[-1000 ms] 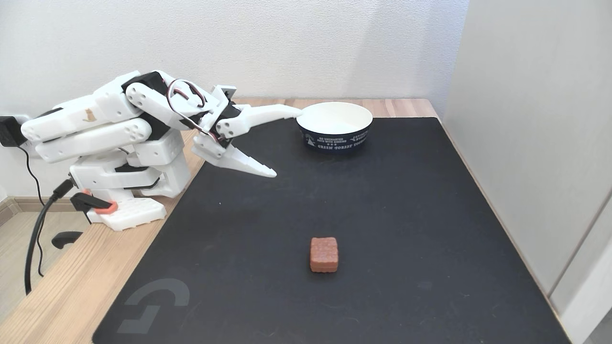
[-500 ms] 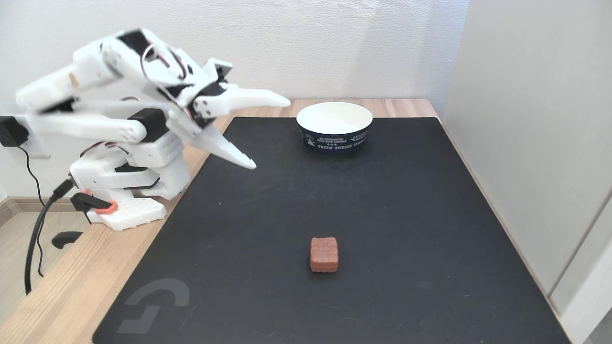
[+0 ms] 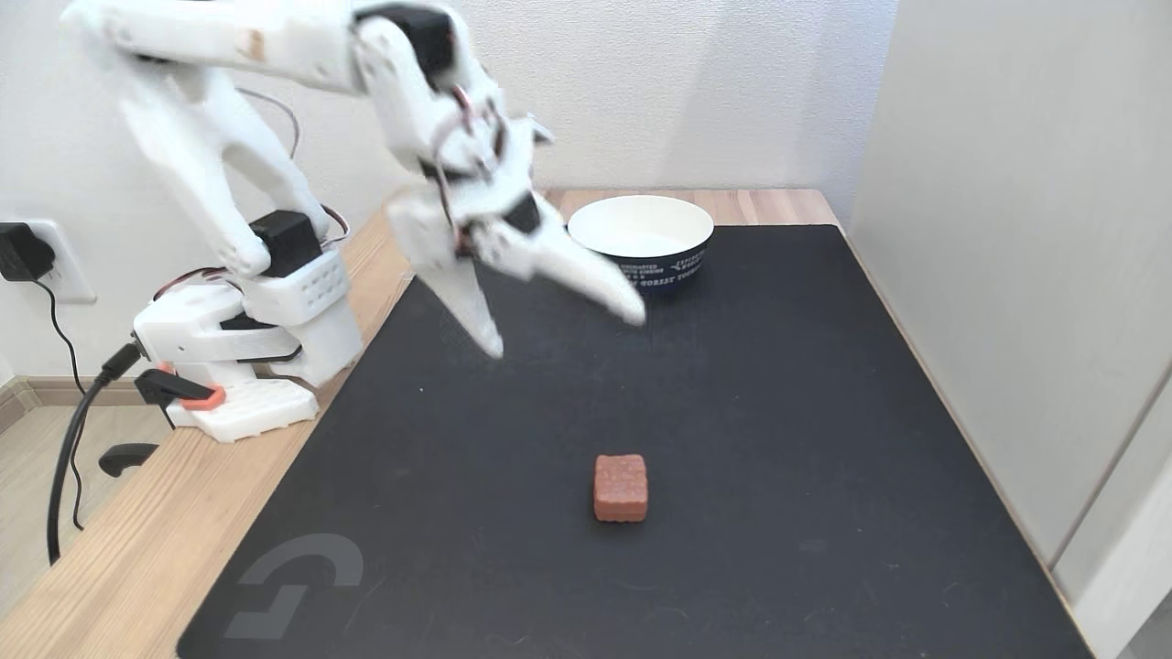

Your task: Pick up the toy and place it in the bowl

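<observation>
Fixed view, arm: white plastic five-joint arm (image 3: 275, 137), its base on the wooden desk (image 3: 119, 549) at the left, raised high and reaching rightward over the mat; upper links motion-blurred.

Fixed view, gripper: two-finger white gripper (image 3: 568, 334) pointing down and toward the camera, blurred. Jaws stand wide apart, one fingertip to the left, the other to the right, nothing between them. It hangs above the far half of the mat, clear of the surface.

Fixed view, toy: small reddish-brown rectangular block with rounded edges and a bumpy gridded top (image 3: 621, 488). Lies flat on the mat in the near-centre area, well apart from the gripper and nearer the camera. Not touched by anything.

Fixed view, bowl: round paper-like bowl, white inside, dark navy outside with white printed text (image 3: 682, 252). Sits upright at the far edge of the mat, right of the gripper; the right finger overlaps its lower left side in the picture. Inside looks bare white.

Fixed view, mat: large black desk mat (image 3: 778, 412) with a grey logo at its near left corner, covering most of the desk.

Fixed view, surroundings: black cable (image 3: 69, 448) trailing off the desk's left edge; white wall behind, pale panel at the right.
</observation>
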Robot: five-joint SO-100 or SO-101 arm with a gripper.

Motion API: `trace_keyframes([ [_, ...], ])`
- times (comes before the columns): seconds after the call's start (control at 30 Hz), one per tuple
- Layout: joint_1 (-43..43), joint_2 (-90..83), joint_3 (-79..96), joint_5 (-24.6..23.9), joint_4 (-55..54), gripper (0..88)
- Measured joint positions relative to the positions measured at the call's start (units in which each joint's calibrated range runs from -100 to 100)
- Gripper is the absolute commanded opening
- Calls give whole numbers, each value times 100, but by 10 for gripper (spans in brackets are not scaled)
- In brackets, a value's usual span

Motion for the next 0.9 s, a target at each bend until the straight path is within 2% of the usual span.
trace_keyframes([
  [0.13, 300, 1415, -1332, 438, 346, 513],
  [0.43, 524, 3239, -3429, 1071, 422, 510],
  [0.9, 524, 5021, -4516, 1431, 439, 510],
])
